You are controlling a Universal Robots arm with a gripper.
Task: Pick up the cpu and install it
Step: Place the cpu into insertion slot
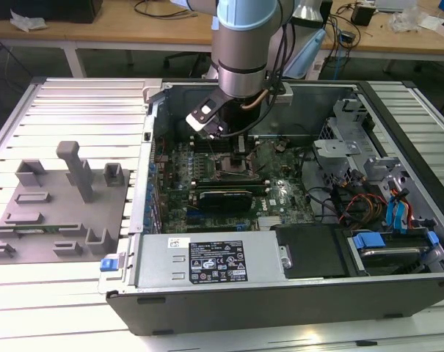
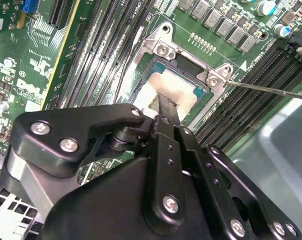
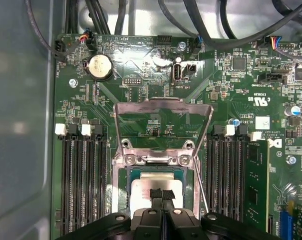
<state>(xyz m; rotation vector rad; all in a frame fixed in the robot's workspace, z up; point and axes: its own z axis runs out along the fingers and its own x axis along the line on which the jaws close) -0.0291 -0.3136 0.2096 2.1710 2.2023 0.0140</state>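
The cpu (image 3: 143, 192), a pale silver square, lies flat in the open socket on the green motherboard (image 1: 280, 194) inside the computer case. In the second wrist view the cpu (image 2: 178, 87) sits within the socket's metal frame (image 2: 163, 47). My gripper (image 3: 162, 194) hangs straight over it, its two black fingers pressed together with nothing between them. The tips are at or just above the chip's top (image 2: 165, 102). In the exterior view my gripper (image 1: 238, 155) reaches down into the case over the socket. The socket's load plate (image 3: 163, 122) stands hinged up.
A thin lever rod (image 2: 270, 89) sticks out beside the socket. Memory slots (image 3: 81, 185) flank it on both sides. A grey fixture plate (image 1: 60, 205) lies at the exterior view's left. Power supply (image 1: 207, 260) and drive cage with cables (image 1: 383, 198) crowd the case.
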